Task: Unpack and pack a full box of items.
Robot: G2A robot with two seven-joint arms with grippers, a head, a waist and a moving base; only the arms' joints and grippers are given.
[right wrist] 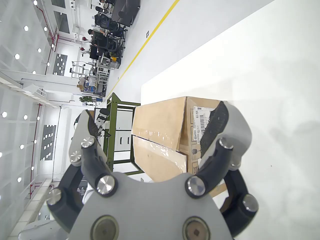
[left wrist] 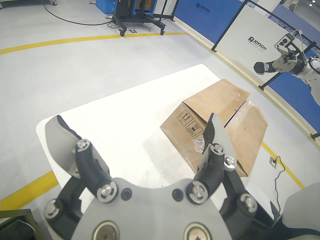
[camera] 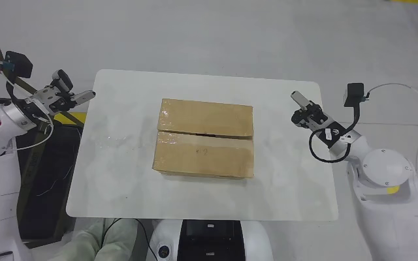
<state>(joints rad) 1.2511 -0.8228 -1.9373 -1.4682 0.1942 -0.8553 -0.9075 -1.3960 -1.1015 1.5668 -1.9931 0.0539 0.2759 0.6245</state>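
A brown corrugated cardboard box (camera: 204,138) is set flat near the middle of a white table (camera: 287,186), well apart from every edge. The box is rectangular and low, and it is closed by two long top flaps that meet along a lengthwise seam. A thin dark gap is seen along that seam in the top view, and the flap edges are slightly uneven. Glossy clear tape, crinkled and partly torn, is stuck over the flaps and down the ends. In the left wrist view, black handling symbols are printed on one end of the box (left wrist: 225,98). In the right wrist view, a white label is fixed to the other end (right wrist: 160,116).

The tabletop is smooth and matt, with rounded corners. A small wrinkled scrap of clear film (left wrist: 152,175) is seen on it beside the box.

The left gripper (camera: 81,98) is held over the table's far left corner, well apart from the box. Its fingers are spread wide apart around nothing (left wrist: 132,121). They are formed as pale grey metal shells lined with black ribbed pads (left wrist: 208,128).

The right gripper (camera: 299,107) is held over the table's right side, apart from the box, with its fingers likewise spread and empty (right wrist: 153,109).
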